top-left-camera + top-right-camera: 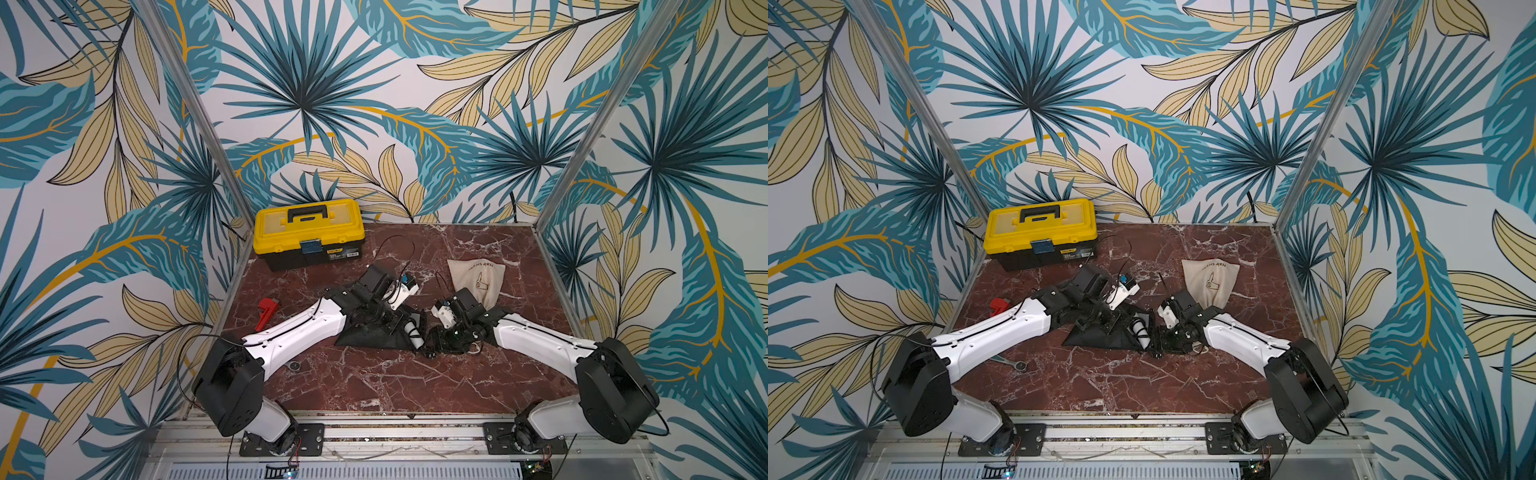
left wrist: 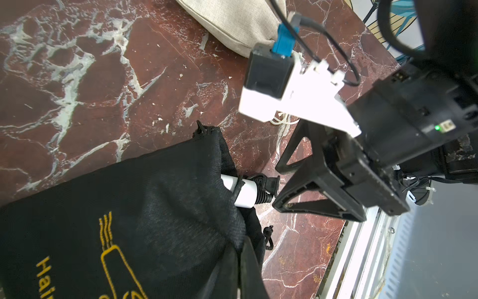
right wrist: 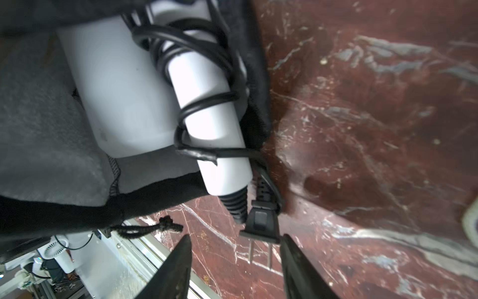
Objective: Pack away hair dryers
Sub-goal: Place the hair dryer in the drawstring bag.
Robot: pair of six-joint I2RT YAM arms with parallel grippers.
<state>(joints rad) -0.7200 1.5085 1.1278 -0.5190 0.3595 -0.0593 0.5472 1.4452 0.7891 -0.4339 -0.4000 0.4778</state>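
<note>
Between tabletop's side edges | white dryer: likely light, rigid, slick; grip handle, not cord | left tool pinching pouch | right tool released.

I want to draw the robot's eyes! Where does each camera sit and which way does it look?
Top views: side by side, high above the arm bases, facing down at the red marble table; left arm and right arm show.
Left wrist: on the left arm, facing the black drawstring fabric pouch; left gripper and right gripper show.
Right wrist: on the right arm, facing the white plastic hair dryer through the open right gripper.
Shared: both wrist views show the dryer in the pouch mouth.
</note>
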